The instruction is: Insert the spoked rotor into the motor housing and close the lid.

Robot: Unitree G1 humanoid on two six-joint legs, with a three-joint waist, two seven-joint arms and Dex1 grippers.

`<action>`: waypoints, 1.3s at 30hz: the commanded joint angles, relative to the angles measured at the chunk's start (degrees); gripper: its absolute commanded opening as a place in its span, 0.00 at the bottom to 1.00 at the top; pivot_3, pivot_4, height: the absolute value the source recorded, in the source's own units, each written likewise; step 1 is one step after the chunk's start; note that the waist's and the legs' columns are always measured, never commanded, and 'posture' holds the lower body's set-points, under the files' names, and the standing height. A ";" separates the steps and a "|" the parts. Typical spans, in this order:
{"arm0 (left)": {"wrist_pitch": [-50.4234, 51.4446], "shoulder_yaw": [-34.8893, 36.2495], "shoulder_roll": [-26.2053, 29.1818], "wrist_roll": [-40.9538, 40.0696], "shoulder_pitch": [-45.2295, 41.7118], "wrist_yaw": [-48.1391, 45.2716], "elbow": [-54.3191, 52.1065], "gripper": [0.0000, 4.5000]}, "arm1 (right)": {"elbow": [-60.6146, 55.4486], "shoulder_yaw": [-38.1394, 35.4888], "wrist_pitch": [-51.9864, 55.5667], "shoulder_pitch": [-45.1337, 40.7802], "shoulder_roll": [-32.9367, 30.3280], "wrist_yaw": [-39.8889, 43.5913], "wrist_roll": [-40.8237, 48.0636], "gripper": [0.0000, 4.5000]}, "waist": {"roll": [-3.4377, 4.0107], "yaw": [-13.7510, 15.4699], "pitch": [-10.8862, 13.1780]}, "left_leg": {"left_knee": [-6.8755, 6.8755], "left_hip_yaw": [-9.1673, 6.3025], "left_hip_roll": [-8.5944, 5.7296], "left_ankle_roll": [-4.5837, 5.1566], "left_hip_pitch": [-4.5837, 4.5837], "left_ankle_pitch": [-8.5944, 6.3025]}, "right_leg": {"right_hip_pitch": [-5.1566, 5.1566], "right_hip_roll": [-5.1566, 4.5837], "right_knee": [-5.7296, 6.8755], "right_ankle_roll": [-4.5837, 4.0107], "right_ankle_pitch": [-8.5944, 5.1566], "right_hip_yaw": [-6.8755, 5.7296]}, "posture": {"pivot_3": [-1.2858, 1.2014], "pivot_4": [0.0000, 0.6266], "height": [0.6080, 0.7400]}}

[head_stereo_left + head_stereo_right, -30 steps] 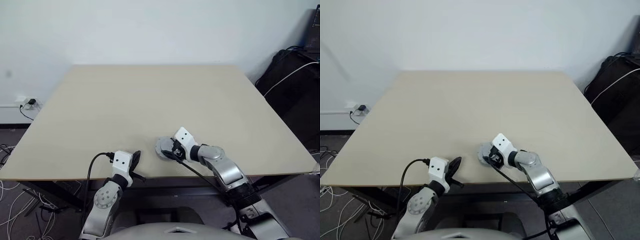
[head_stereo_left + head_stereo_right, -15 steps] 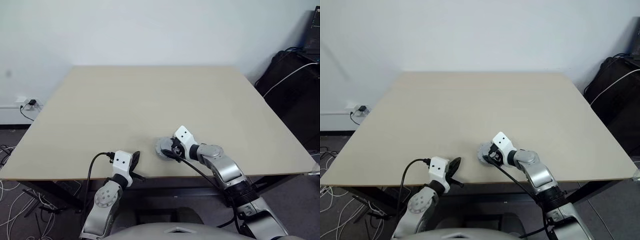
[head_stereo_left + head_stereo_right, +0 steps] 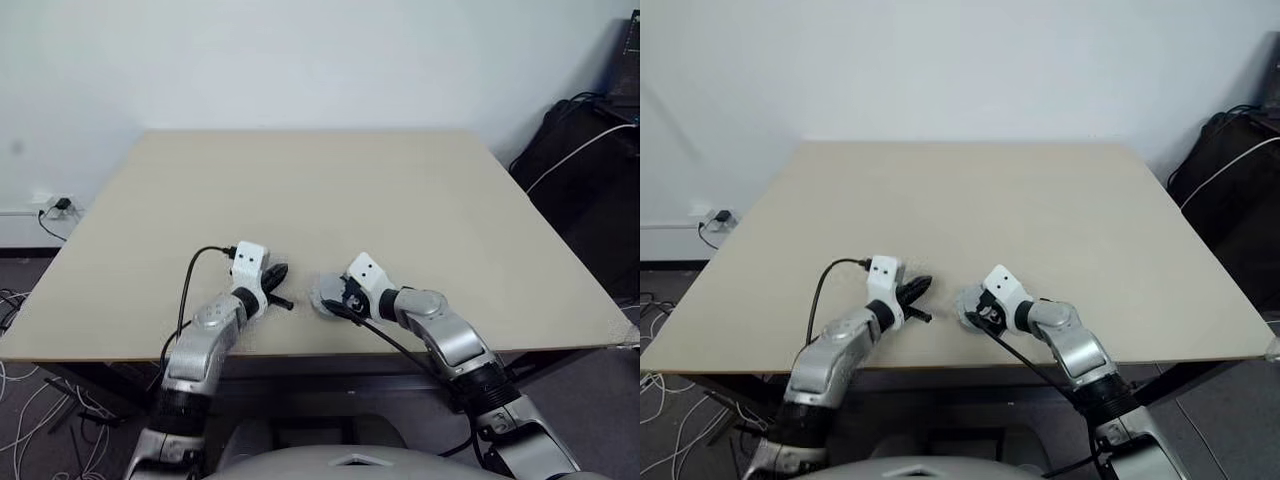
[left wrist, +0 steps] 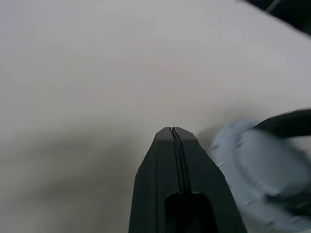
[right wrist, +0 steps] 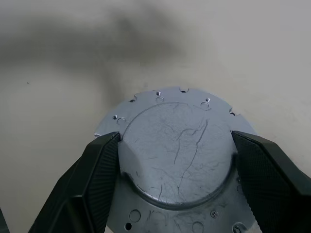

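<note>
The lid (image 5: 177, 150), a silver-grey disc with a smooth raised centre and small holes round its rim, is held tilted just above the table (image 3: 300, 190) near the front edge. My right gripper (image 3: 335, 298) is shut on it, its two black fingers pressed against opposite sides of the raised centre. My left gripper (image 3: 278, 272) is shut with nothing in it and hovers just left of the lid (image 4: 262, 165), pointing toward it across a small gap. The spoked rotor and the motor housing are hidden or out of view.
The table's front edge runs just on my side of both grippers. A black bag (image 3: 590, 170) with a white cable stands off the table's right side. A wall socket (image 3: 55, 205) is low on the wall and loose cables lie on the floor to the left.
My left arm has come up from the table's front edge and moved forward over the tabletop toward the lid, still shut. The right gripper and lid have not moved.
</note>
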 commanded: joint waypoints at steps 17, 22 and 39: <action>10.09 -4.36 0.67 -3.02 -11.15 -8.98 12.87 0.00 | -2.01 0.15 1.15 2.83 -0.34 -1.42 -0.56 0.73 | -0.03 -0.13 0.02 | -0.01 -0.05 -0.04 0.00 -0.03 -0.01 | 0.01 0.00 -0.04 -0.14 0.09 0.02 | 0.52 0.00 1.00; 10.33 -4.72 -0.51 -2.76 -11.51 -8.47 14.03 0.00 | -2.35 0.04 1.46 2.85 -0.39 -1.62 -0.54 0.73 | -0.04 -0.11 0.02 | -0.01 -0.05 -0.05 0.01 -0.05 -0.01 | 0.00 -0.01 -0.04 -0.14 0.09 0.03 | 0.52 0.00 1.00; 12.59 -6.75 -2.56 -1.53 -12.60 -8.44 16.28 0.00 | -4.82 -2.38 3.85 4.50 -1.05 -2.42 0.78 0.99 | -0.09 0.34 -0.02 | 0.00 -0.07 -0.06 0.01 -0.04 -0.01 | 0.03 -0.01 -0.05 -0.14 0.09 0.02 | 0.52 0.00 1.00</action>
